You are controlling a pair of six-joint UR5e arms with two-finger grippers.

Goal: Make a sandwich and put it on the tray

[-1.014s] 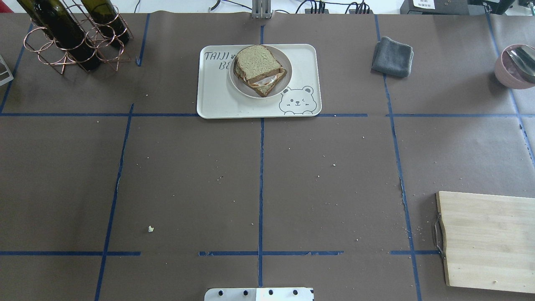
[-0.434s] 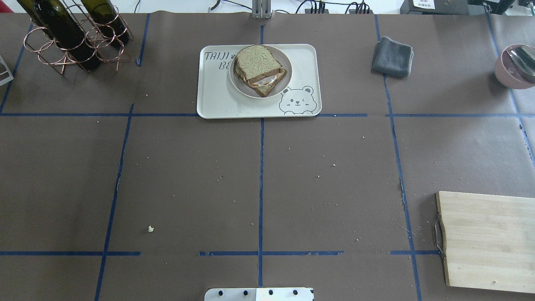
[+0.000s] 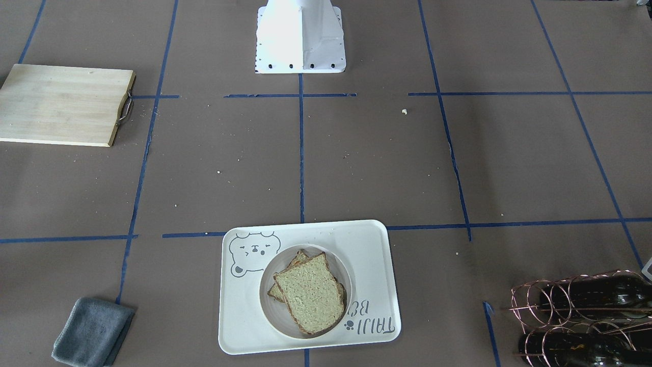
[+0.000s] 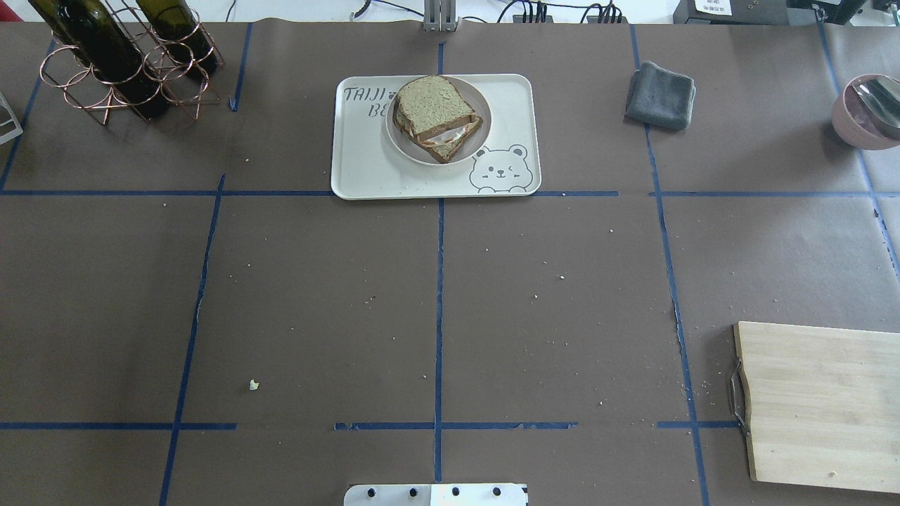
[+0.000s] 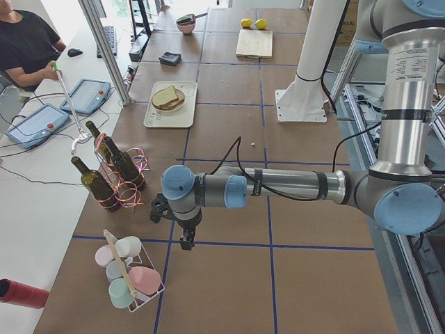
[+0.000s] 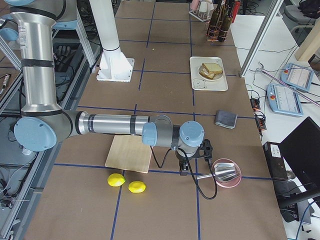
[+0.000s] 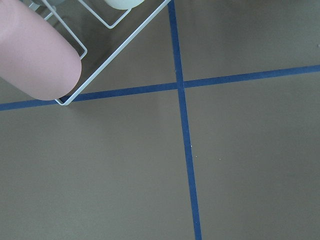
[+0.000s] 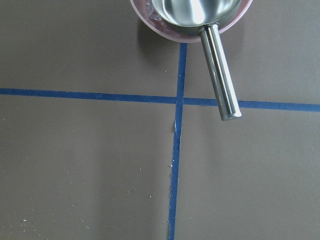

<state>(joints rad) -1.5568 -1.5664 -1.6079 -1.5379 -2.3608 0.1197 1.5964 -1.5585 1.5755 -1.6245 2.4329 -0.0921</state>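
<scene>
Sandwich (image 4: 436,118): lies on a round plate (image 4: 402,146) in the upper centre of the overhead view. The top slice sits askew on the lower one. Only a thin white strip of filling (image 4: 443,138) shows at the near edge; the rest of the filling is covered by bread.
Tray (image 4: 365,172): flat on the table under the plate. The plate covers part of its lettering, while the bear face at its lower right corner is in full view.
Left gripper (image 5: 186,240): seen only in the left side view, small and dark, pointing down above the table near a wire basket (image 5: 154,292) of cups. The jaws are wide open. Its wrist view shows crossed blue tape, with part of the wire basket and a pink cup (image 7: 35,55) cut off at the upper left.
Right gripper (image 6: 184,169): seen only in the right side view, pointing down just beside a pink bowl (image 6: 226,173). The jaws are wide open. Its wrist view cuts the bowl off at the top edge, and a metal ladle (image 8: 220,75) handle juts out of the bowl.
Cutting board (image 4: 815,404): lower right of the overhead view, cropped by the frame edge.
Bottle rack (image 4: 119,70): upper left of the overhead view, with the bottle tops out of frame.
Grey cloth (image 4: 659,95): folded, well to the right of the tray.
</scene>
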